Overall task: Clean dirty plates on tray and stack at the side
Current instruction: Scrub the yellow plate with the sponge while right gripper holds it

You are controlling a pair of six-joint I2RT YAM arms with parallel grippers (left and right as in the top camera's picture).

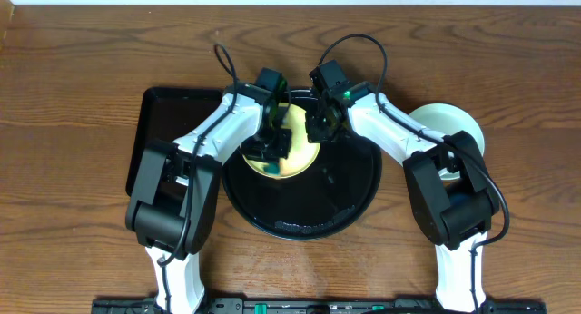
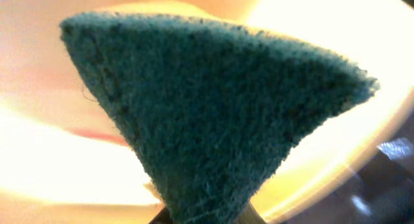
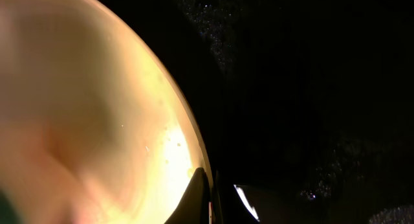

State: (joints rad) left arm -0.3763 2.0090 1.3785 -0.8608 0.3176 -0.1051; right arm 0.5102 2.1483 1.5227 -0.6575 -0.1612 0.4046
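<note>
A pale yellow plate (image 1: 295, 155) sits tilted over the back of the round black tray (image 1: 300, 214). My right gripper (image 1: 320, 128) is shut on the plate's rim; in the right wrist view its dark fingertips (image 3: 202, 197) pinch the yellow edge (image 3: 97, 107) against the black tray (image 3: 310, 88). My left gripper (image 1: 270, 146) is shut on a dark green scouring pad (image 2: 213, 120), which rests against the plate's face. A reddish smear (image 2: 97, 134) shows on the plate beside the pad. A pale mint plate (image 1: 449, 123) lies on the table to the right of the tray.
A rectangular black tray (image 1: 163, 128) lies at the left, partly under my left arm. Both arms cross over the round tray's back half. Bare wooden table (image 1: 73, 214) surrounds the trays.
</note>
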